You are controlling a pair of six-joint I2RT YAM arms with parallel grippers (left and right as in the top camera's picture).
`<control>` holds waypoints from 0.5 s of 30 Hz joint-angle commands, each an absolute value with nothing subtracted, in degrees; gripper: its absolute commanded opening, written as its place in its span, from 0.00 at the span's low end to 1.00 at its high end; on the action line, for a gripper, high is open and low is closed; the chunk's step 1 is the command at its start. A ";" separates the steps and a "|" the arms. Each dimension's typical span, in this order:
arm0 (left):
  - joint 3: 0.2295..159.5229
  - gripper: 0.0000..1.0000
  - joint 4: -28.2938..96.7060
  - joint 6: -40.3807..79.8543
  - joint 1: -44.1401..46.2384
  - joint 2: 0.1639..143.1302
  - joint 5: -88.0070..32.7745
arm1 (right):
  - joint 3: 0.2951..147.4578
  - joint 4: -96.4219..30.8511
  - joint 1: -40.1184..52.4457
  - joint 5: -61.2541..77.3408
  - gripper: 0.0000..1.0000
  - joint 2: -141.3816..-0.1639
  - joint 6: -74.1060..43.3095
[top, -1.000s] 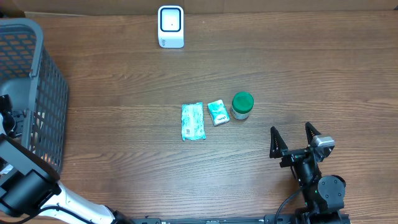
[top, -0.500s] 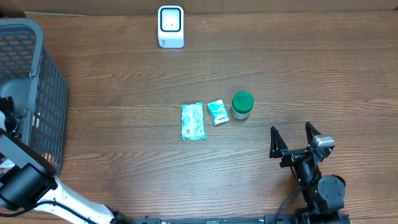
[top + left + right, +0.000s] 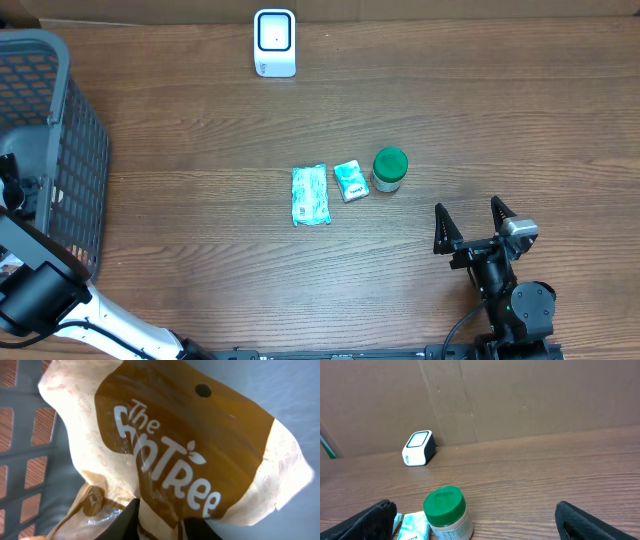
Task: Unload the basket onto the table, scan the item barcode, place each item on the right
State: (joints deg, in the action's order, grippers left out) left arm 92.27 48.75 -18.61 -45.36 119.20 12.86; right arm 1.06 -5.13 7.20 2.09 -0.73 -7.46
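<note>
You have the left gripper (image 3: 160,521) pinching the pouch's (image 3: 165,445) near end, inside the basket (image 3: 62,150) at the table's (image 3: 200,270) left edge; the right gripper (image 3: 472,222) stands spread, well apart; carry the pouch to the scanner (image 3: 274,42) at the far edge.

Left arm stretched along the table's left edge with its jaws pinched in; right arm parked low with its jaws wide.

From overhead, the left arm (image 3: 40,295) runs its white link up from the bottom edge to a dark joint, then bends on towards the far left, where its wrist is partly cut off by the frame. And there is the left gripper (image 3: 160,527) in its own camera: two dark fingers close together, nipping a fold of the brown pouch (image 3: 165,445). The right arm (image 3: 515,305) sits folded near the bottom right, its right gripper (image 3: 466,205) pointing up the table, both fingers spread fully apart and touching nothing.
</note>
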 commanded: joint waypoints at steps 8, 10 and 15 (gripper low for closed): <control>111.33 0.18 54.50 -10.00 -41.10 112.86 -1.85 | 0.47 -4.71 7.01 1.80 1.00 -0.16 -7.42; 113.69 0.17 55.11 -9.37 -40.01 110.50 -3.01 | 0.47 -4.71 7.01 1.80 1.00 -0.16 -7.42; 117.16 0.17 55.68 -7.64 -36.84 104.20 -3.11 | 0.47 -4.71 7.01 1.80 1.00 -0.16 -7.42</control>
State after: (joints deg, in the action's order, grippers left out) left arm 114.04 55.33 -10.17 -38.68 110.59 -0.86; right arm 1.06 -5.10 7.20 2.09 -0.73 -7.46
